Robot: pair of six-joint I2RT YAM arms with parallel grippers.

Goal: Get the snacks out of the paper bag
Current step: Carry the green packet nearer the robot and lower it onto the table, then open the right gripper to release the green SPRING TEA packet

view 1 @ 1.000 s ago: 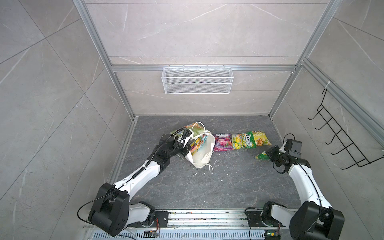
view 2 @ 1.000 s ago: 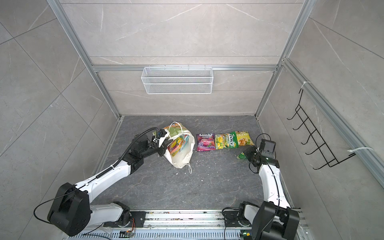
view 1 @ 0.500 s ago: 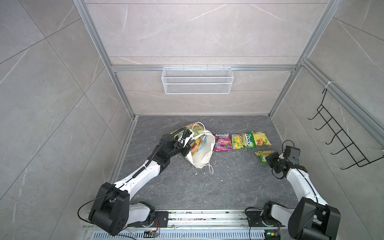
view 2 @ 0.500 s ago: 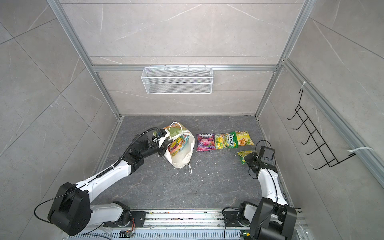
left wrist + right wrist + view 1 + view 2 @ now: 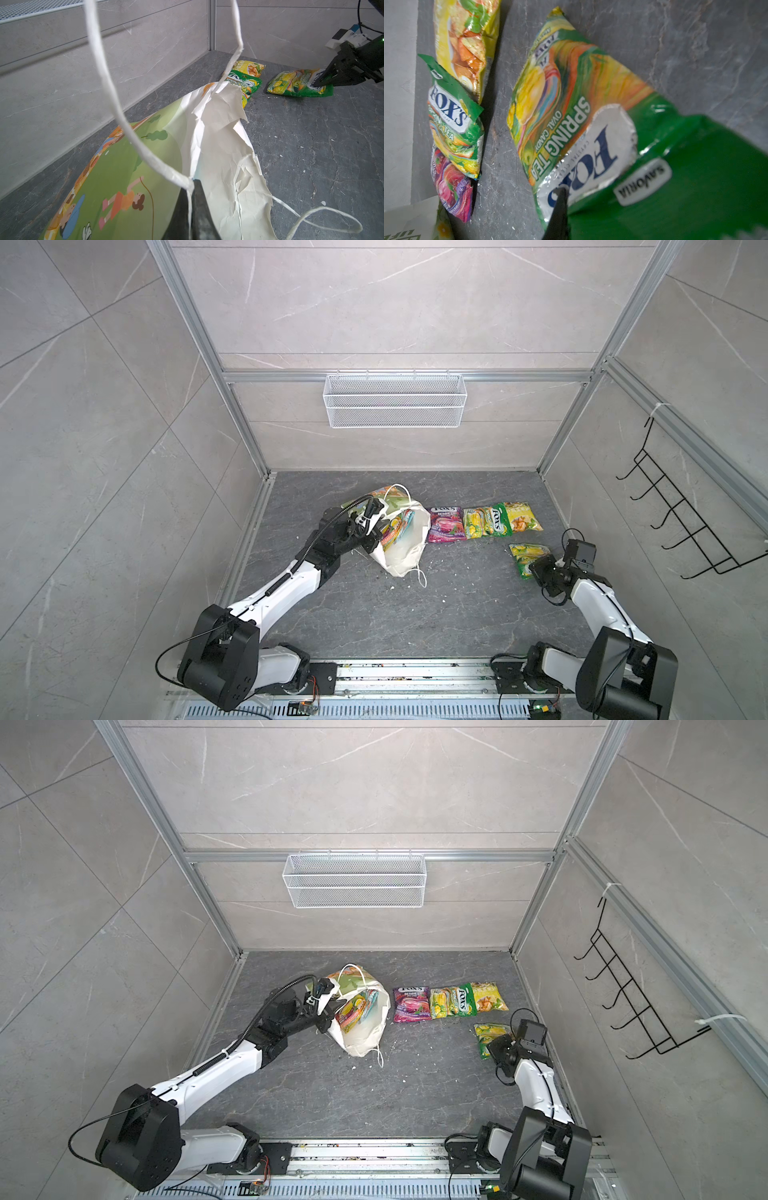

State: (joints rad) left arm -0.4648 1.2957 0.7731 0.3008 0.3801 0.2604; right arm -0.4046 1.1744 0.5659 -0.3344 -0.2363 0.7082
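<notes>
Grey stone floor (image 5: 374,614) bearing 4 snacks (image 5: 486,522), pale tiled walls (image 5: 395,302)

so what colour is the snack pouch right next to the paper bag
Purple berries pouch, clearest in a top view.

Bag (image 5: 401,562) on floor, left of centre; holds more pouches (image 5: 397,529) in its mouth. Just right of bag, row of three, left to right: berries pouch (image 5: 445,524), tea pouch (image 5: 486,522), chips pouch (image 5: 521,516), edges touching. Fourth pouch (image 5: 524,556) before row's right end, apart. Left gripper (image 5: 373,537) at bag's left rim; right gripper (image 5: 535,568) on fourth pouch's near end. Basket (image 5: 395,406) on back wall; rack (image 5: 690,522) on right wall.
</notes>
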